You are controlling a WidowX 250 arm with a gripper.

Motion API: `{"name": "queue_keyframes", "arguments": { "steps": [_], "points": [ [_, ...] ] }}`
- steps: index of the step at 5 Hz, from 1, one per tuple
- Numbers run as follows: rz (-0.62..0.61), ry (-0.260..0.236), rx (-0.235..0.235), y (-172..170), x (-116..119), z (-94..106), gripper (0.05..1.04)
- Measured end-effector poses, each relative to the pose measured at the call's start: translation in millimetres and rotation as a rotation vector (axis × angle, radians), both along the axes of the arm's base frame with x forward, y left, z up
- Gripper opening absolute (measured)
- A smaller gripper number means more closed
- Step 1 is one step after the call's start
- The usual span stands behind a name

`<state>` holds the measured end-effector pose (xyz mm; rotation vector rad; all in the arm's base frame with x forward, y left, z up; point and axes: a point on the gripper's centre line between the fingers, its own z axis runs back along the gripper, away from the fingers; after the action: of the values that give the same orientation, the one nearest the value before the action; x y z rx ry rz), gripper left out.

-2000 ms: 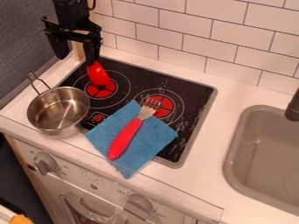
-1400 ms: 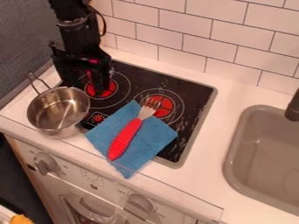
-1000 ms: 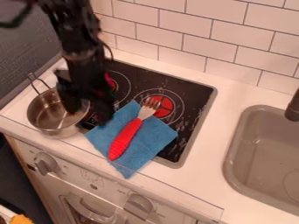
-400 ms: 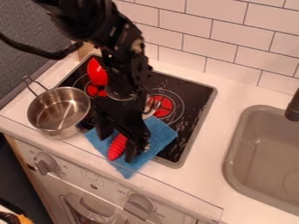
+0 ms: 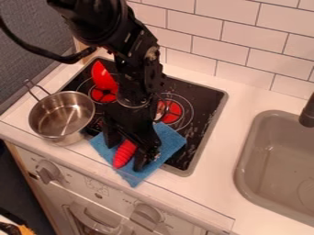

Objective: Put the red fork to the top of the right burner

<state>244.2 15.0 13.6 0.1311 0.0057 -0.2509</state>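
The claw (image 5: 126, 151) hangs low over the blue cloth (image 5: 169, 143), its two fingers spread apart, with the red handle of the fork (image 5: 124, 155) between them – open, so not gripping it. The fork lies aslant on the cloth, its handle end toward the front of the counter (image 5: 224, 151); the arm hides much of the metal part, and a bit of it shows by the right burner (image 5: 175, 111). The cloth lies partly on the black stovetop (image 5: 205, 98) and partly on the white counter in front.

Beside the arm, a red, rounded thing (image 5: 102, 75) is at the left burner (image 5: 102, 95). The metal pot (image 5: 61, 114) sits upright at the stovetop's left edge, its wire handle pointing back and to the left. Farther out, the grey sink (image 5: 245, 160) is set into the counter on the right – white wall tiles (image 5: 245, 46) run behind.
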Motion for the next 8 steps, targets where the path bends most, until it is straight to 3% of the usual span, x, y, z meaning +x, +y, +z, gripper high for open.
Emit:
{"name": "queue_keyframes", "arguments": {
  "steps": [1, 2, 3, 4, 5, 6, 8],
  "points": [
    [0.008, 0.009, -0.003, 4.0, 2.2, -3.0, 0.946],
    [0.017, 0.017, -0.009, 6.5, 4.0, -4.8, 0.749],
    [0.021, 0.029, -0.020, 7.5, 6.0, -5.7, 0.485],
    [0.025, 0.041, -0.030, 7.5, 6.2, -5.2, 0.523],
    [0.023, 0.045, -0.035, 9.0, 6.5, -5.2, 0.846],
    [0.025, 0.049, -0.040, 10.3, 6.8, -4.2, 1.011],
    [0.038, 0.044, -0.053, 14.4, 10.4, -1.2, 1.005]
  ]
}}
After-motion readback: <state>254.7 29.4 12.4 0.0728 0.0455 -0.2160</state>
